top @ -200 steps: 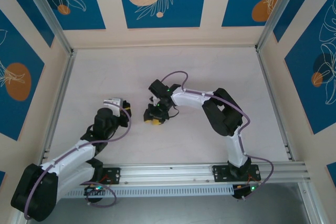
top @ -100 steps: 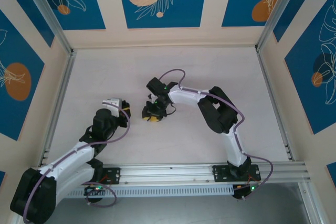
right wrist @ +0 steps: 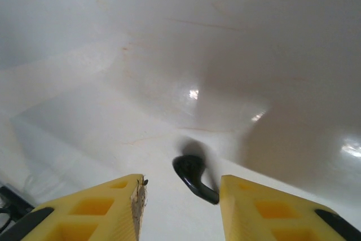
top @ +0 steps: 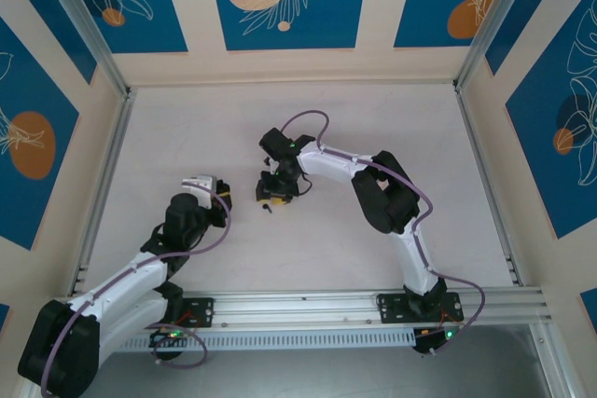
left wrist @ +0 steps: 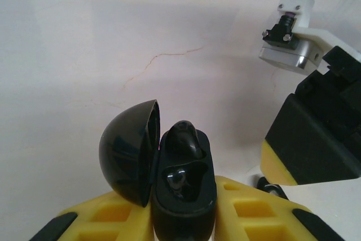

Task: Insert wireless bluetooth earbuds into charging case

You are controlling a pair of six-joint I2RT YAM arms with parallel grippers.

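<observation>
My left gripper [left wrist: 179, 197] is shut on a black charging case [left wrist: 183, 210] held upright between its yellow fingers. The round lid [left wrist: 127, 150] hangs open to the left. One black earbud [left wrist: 183, 136] sits in the far slot; the near slot is a glossy hollow. A second black earbud [right wrist: 194, 174] lies on the white table between the open fingers of my right gripper [right wrist: 180, 191], its stem end against the right finger [right wrist: 265, 210]. In the top view the right gripper [top: 278, 193] hovers just right of the left gripper [top: 216, 195].
The white tabletop [top: 373, 128] is ringed by pale walls with blue panels. An aluminium rail [top: 308, 305] runs along the near edge by the arm bases. In the left wrist view the right gripper's black body [left wrist: 318, 139] stands close at the right.
The right gripper has moved a little away from the arm bases, towards the far side of the table. The left gripper and its case have hardly moved.
</observation>
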